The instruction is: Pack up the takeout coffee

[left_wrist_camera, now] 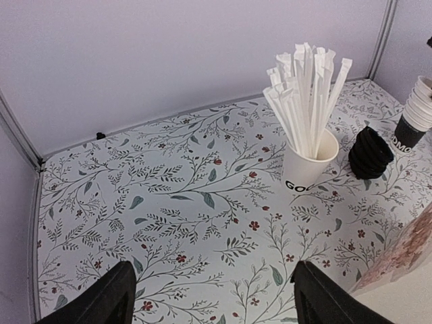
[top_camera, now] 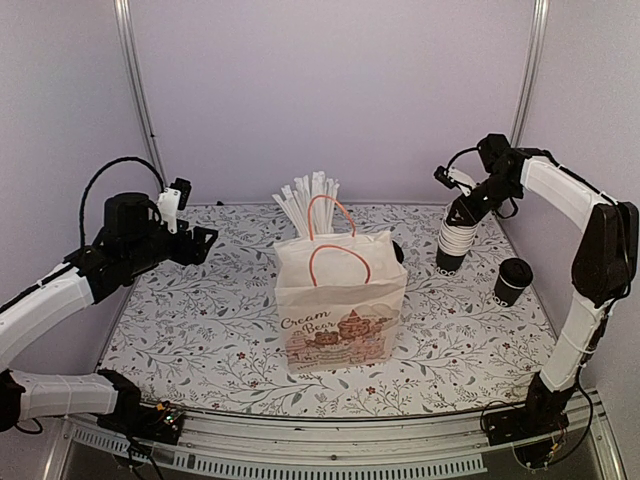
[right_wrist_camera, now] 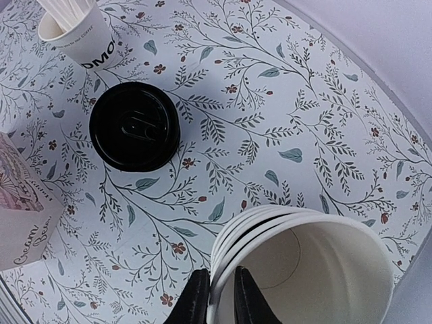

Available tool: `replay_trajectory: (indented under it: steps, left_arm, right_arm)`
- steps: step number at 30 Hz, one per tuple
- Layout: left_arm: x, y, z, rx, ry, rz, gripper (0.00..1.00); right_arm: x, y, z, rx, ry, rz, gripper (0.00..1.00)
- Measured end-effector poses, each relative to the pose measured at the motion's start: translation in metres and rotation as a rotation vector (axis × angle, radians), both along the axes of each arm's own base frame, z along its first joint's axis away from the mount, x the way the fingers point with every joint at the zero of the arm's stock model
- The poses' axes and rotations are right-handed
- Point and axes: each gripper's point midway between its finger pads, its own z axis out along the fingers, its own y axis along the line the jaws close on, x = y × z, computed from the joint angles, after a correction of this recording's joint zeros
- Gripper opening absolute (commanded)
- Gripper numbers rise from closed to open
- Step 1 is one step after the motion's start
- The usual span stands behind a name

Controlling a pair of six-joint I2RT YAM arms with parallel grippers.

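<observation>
The takeout coffee [top_camera: 512, 280], a small black cup with a black lid, stands upright on the table at the right, apart from both grippers. It is out of both wrist views. My right gripper [top_camera: 463, 208] is above a stack of lidless black-and-white cups [top_camera: 453, 243]. In the right wrist view the gripper [right_wrist_camera: 221, 300] is shut on the rim of the top cup [right_wrist_camera: 317, 270], one finger inside and one outside. My left gripper [top_camera: 200, 243] hangs open and empty over the left back of the table; it is also in the left wrist view [left_wrist_camera: 212, 304].
A paper bag [top_camera: 340, 310] with orange handles stands open at the table's middle. Behind it are a white cup of straws [left_wrist_camera: 309, 158] and a stack of black lids [right_wrist_camera: 135, 126]. Walls close the back and sides.
</observation>
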Motion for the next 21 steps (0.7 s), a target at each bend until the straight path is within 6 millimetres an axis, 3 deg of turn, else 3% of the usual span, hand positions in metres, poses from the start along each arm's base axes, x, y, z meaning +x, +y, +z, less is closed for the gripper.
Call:
replay_trajectory:
  steps: [21]
  left_arm:
    - [0.0015, -0.0012, -0.0048, 0.004, 0.013, -0.003, 0.82]
  right_arm:
    - [-0.0049, -0.0012, -0.0018, -0.005, 0.023, -0.004, 0.01]
